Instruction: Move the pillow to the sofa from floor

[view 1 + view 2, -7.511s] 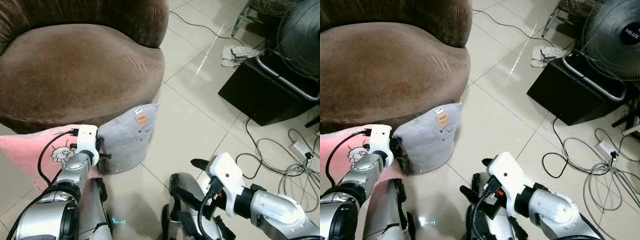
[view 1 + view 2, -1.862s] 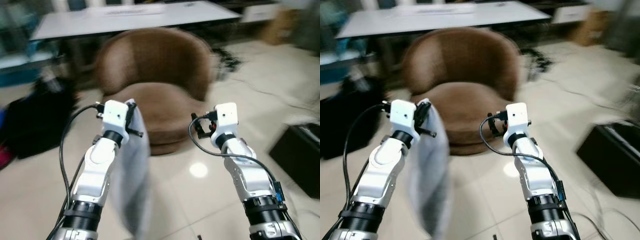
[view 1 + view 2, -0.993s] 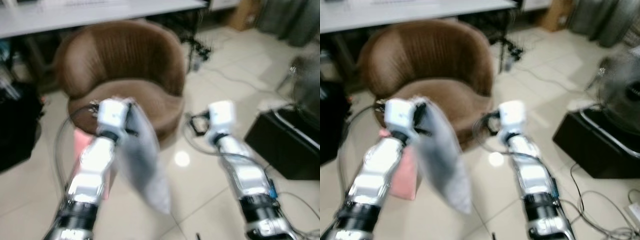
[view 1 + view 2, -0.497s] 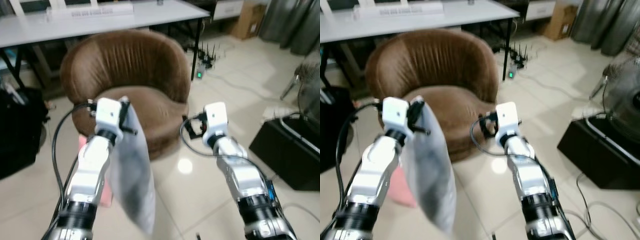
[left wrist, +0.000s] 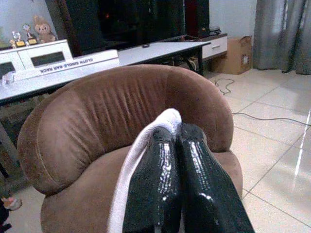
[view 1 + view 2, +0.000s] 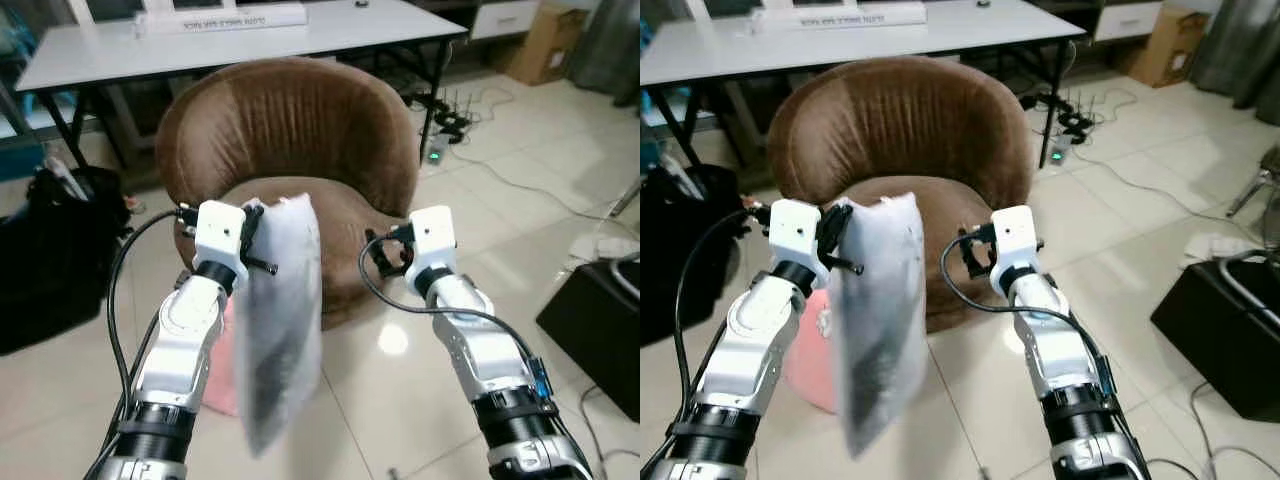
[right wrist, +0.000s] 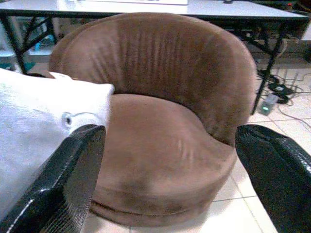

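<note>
A long white table (image 6: 240, 40) runs across the back of the room, and in front of it sits the round brown sofa (image 6: 300, 140), its curved back facing me and its seat open toward my arms. To my left a black bag (image 6: 50, 260) slumps on the tiled floor (image 6: 400, 400), and off to my right a black box (image 6: 600, 330) stands at the edge, with cables (image 6: 500, 175) trailing over the tiles near a cardboard box (image 6: 545, 40). The grey pillow (image 6: 280, 320) hangs in the air from my left fingers (image 5: 177, 133), which are pressed together on its top corner; it dangles off the floor, just in front of the sofa seat, hiding part of the seat's front edge. Behind its lower part a pink pillow (image 6: 805, 360) lies on the floor against the sofa base. My right fingers (image 7: 73, 174) are spread wide with nothing between them, raised beside the grey pillow and pointed at the sofa seat.
</note>
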Available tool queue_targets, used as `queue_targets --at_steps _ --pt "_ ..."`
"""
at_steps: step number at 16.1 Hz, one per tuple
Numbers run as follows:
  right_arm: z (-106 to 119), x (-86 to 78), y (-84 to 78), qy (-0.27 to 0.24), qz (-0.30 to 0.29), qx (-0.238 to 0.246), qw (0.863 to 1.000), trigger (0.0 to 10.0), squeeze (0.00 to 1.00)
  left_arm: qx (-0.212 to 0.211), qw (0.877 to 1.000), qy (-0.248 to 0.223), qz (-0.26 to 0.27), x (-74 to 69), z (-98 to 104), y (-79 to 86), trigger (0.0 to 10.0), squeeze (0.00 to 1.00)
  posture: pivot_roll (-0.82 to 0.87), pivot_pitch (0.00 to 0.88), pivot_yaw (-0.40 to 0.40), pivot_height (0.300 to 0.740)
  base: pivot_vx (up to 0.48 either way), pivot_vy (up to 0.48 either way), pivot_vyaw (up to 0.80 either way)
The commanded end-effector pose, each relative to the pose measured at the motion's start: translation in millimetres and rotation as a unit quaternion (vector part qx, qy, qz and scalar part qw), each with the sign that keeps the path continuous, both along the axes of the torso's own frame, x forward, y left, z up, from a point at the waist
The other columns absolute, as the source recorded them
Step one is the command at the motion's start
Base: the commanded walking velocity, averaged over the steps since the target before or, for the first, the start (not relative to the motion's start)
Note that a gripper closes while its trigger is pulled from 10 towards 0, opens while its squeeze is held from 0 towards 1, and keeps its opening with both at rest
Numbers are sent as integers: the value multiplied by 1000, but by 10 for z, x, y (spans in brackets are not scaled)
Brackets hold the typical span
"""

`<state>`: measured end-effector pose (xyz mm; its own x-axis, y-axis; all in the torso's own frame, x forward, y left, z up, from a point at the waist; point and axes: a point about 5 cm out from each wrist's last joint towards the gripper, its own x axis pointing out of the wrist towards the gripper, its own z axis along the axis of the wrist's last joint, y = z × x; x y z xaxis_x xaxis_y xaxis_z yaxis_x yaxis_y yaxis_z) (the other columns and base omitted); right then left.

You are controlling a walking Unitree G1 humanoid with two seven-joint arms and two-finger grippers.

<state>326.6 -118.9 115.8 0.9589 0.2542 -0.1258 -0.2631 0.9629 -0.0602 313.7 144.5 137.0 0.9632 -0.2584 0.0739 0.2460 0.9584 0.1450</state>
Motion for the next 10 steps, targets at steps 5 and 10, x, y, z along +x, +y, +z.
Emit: queue_targets --at_steps 5,10 --pt "11 11 -131 -3 -25 5 1000 10000 0 -5 999 -34 -27 22 154 -127 10000 0 28 0 40 740 391 0 0" --pt "21 18 -161 -4 -31 8 999 10000 0 -5 999 -34 -30 22 144 -139 10000 0 20 0 45 740 397 0 -640"
